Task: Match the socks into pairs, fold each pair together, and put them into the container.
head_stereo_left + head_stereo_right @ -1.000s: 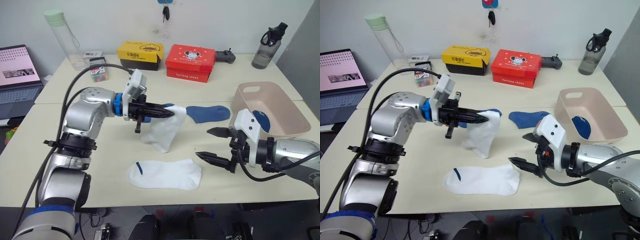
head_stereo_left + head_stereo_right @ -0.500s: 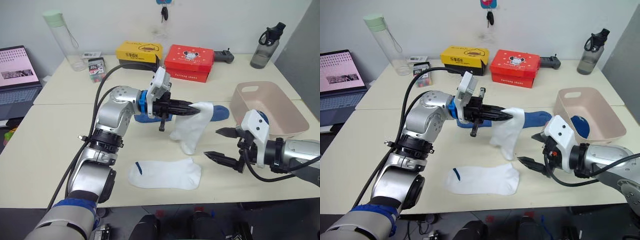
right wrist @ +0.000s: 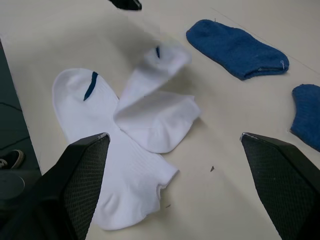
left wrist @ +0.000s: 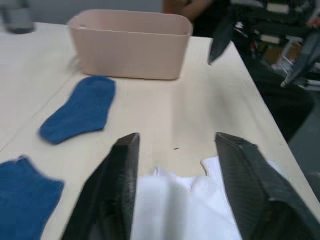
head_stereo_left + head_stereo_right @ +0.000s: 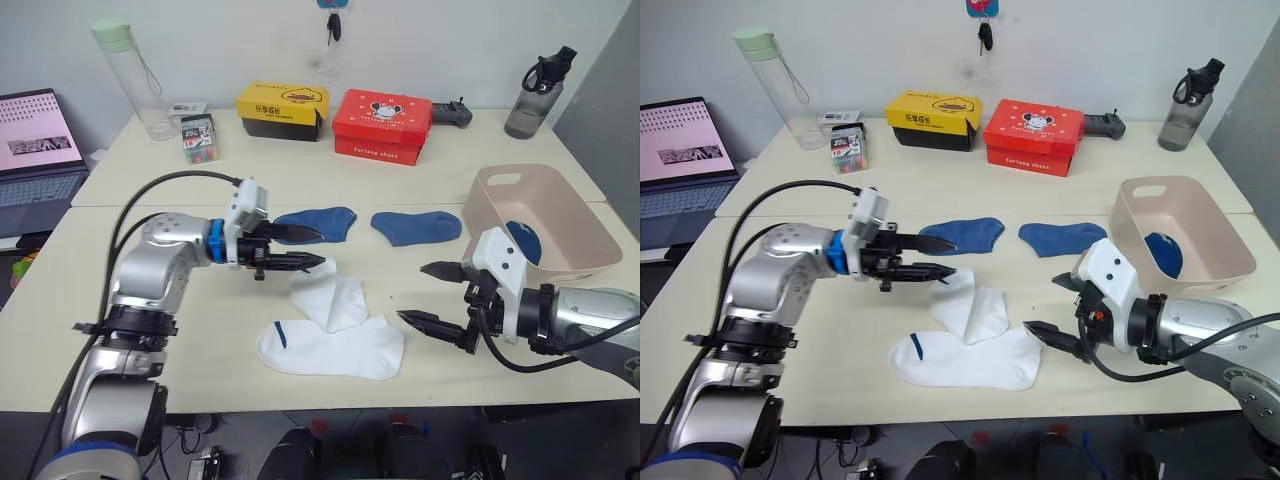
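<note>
Two white socks with navy marks lie on the table, one sock (image 5: 332, 300) draped across the back edge of the other's middle. Just left of the upper sock, my left gripper (image 5: 318, 250) is open and holds nothing; in its wrist view the white sock (image 4: 185, 210) lies under its fingers (image 4: 117, 190). Behind them, two medium blue socks (image 5: 315, 222) (image 5: 418, 227) lie flat. My right gripper (image 5: 415, 293) is open to the right of the white socks. The pink-beige container (image 5: 560, 196) stands at the far right with something blue (image 5: 524, 240) inside.
Along the back of the table stand a yellow box (image 5: 281, 107), a red box (image 5: 381, 123), a clear bottle with a green lid (image 5: 130, 75), a small box (image 5: 197, 137), a black controller (image 5: 450, 113) and a dark bottle (image 5: 530, 95). A laptop (image 5: 35, 150) sits far left.
My left gripper has opened and let the white sock go; it now lies on the table over the other white sock. The left arm drew back to the left. The right gripper barely moved.
</note>
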